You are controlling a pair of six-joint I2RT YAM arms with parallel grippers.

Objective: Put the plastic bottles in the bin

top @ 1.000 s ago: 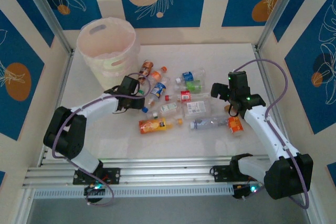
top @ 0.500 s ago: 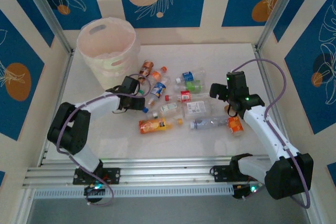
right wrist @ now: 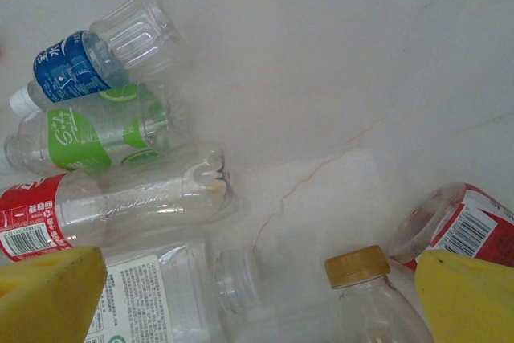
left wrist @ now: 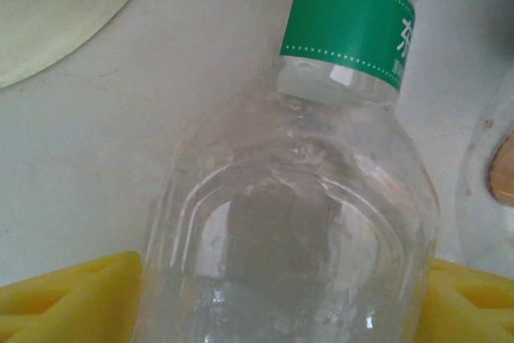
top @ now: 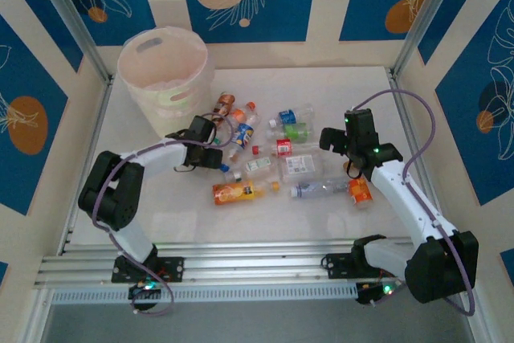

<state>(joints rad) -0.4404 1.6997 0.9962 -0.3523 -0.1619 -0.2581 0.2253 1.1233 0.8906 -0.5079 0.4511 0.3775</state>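
White tabletop (top: pixel 161 206) bears scattered plastic bottles (top: pixel 293 166); left gripper (left wrist: pixel 281 311) straddles a clear green-labelled bottle (left wrist: pixel 297 198) to lift it (squeezing or not, I cannot tell), bin (top: pixel 173 94) just beyond; right gripper (right wrist: pixel 257 295) gapes above others.

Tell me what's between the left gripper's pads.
A clear, green-labelled bottle lies between the yellow pads, in the left wrist view.

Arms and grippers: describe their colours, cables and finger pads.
The left arm and the right arm both have white link shells with black joint housings. A thin purple cable loops loosely along each. Small green lights glow near the right arm's wrist. The left gripper and right gripper are black, with yellow finger pads.
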